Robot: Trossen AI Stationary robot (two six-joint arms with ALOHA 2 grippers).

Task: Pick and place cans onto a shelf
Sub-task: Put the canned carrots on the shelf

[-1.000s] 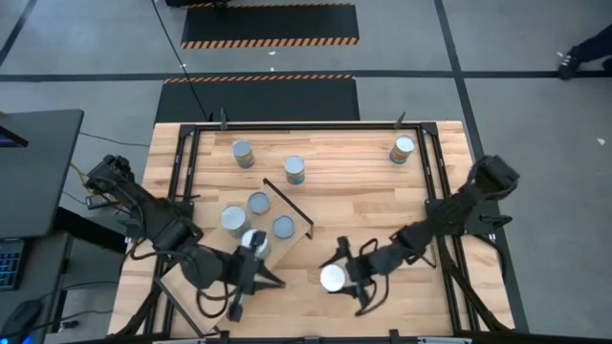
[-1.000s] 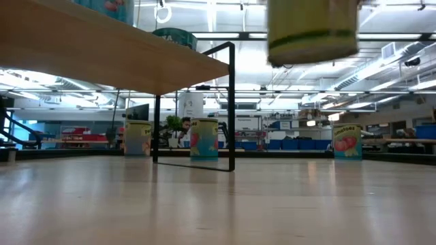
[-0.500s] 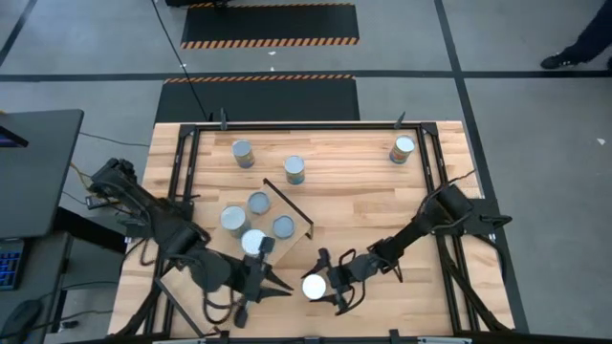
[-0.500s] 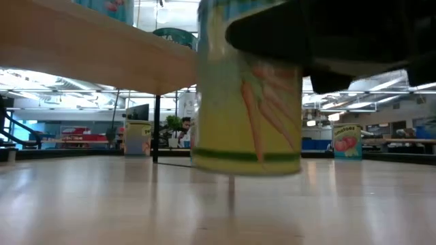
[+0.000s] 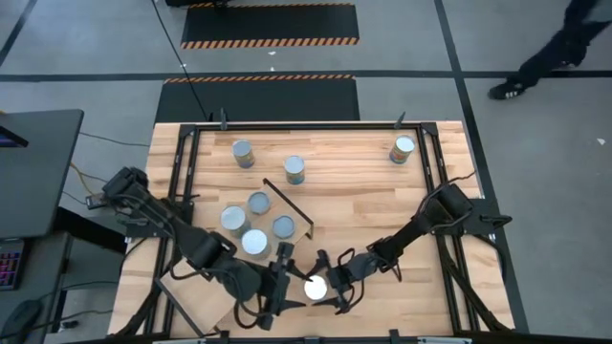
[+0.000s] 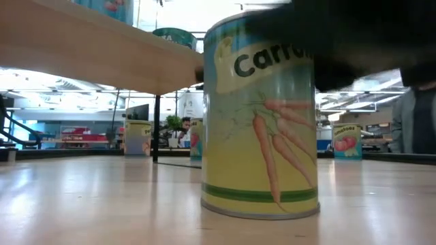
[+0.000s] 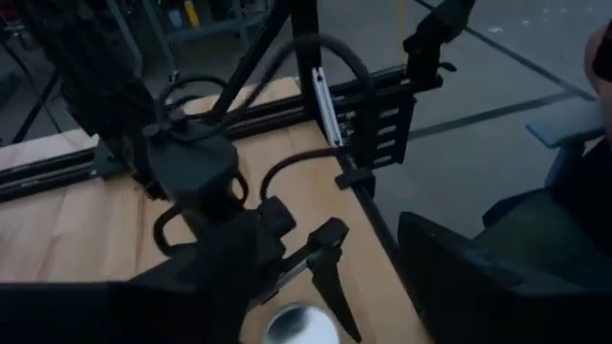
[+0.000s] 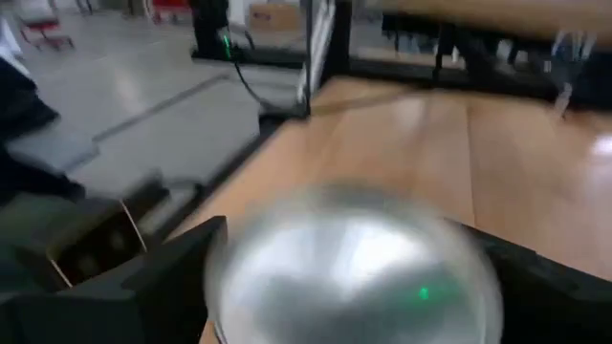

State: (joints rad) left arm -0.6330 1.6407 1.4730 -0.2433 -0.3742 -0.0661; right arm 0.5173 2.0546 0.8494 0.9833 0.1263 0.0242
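Observation:
A carrot-labelled can [image 5: 314,287] [image 6: 260,122] stands upright with its base on the table near the front edge. My right gripper [image 5: 326,284] is open, with one finger on each side of the can's silver top [image 8: 354,268]. My left gripper [image 5: 286,280] is open and hovers just left of that can, whose top [image 7: 301,325] shows in its wrist view. The shelf [image 5: 271,219] [image 6: 82,47] is a raised board with several cans on it, among them one near its front [image 5: 254,242]. Three more cans stand on the far part of the table [image 5: 243,153] [image 5: 295,169] [image 5: 403,149]. My right gripper's fingers [image 8: 172,277] come nearly level from the table's right and flank the upper part of the standing can. Whether they touch its sides I cannot tell. My left gripper touches nothing.
The shelf's black frame post [image 6: 231,102] stands behind the can in the low view. Black rails [image 5: 440,191] run along the table's edges. A person [image 5: 555,48] walks on the floor beyond the far right corner.
My right gripper has come down and toward the table's left with its can, which now stands on the table. The can at the shelf's front stays there. My left gripper, empty and nearly shut before, has opened. It has also moved toward the near edge and the right, beside the standing can.

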